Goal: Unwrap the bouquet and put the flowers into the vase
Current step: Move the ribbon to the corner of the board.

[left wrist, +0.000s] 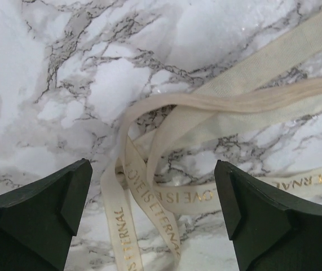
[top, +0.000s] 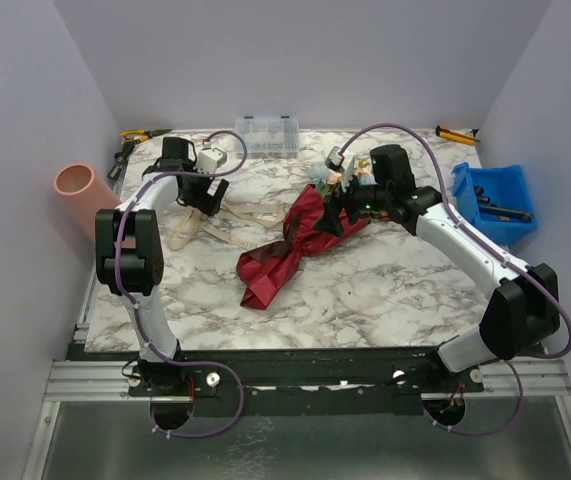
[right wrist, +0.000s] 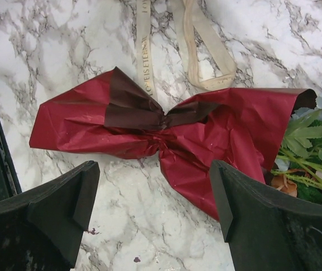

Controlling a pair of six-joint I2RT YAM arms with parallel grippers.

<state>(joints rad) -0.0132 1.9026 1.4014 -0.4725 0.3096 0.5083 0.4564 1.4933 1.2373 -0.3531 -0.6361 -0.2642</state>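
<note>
Currently the bouquet [top: 295, 245] is seen lying flat near the middle of the marble table [top: 385, 290], its maroon wrap pinched at the waist and flared at both ends. The flowers [top: 330, 180] are enclosed in the bouquet's far-right end, with light blue and peach heads and green leaves showing at the wrap's mouth. The beige ribbon [left wrist: 251, 101] is laid loose in loops on the marble just left of the bouquet; gold lettering is visible on it. The left gripper [left wrist: 152, 166] is positioned over those loops, its 2 fingers spread wide, nothing pinched. The right gripper [right wrist: 154, 165] is positioned over the bouquet's flower end, its 2 fingers likewise spread, the wrap seen below the gap and not clamped. The vase [top: 80, 195] is located well left of the bouquet at the table's left edge, mouth toward the camera; upright or leaning cannot be told. A blue bin [top: 493, 200] is placed well right of the bouquet.
</note>
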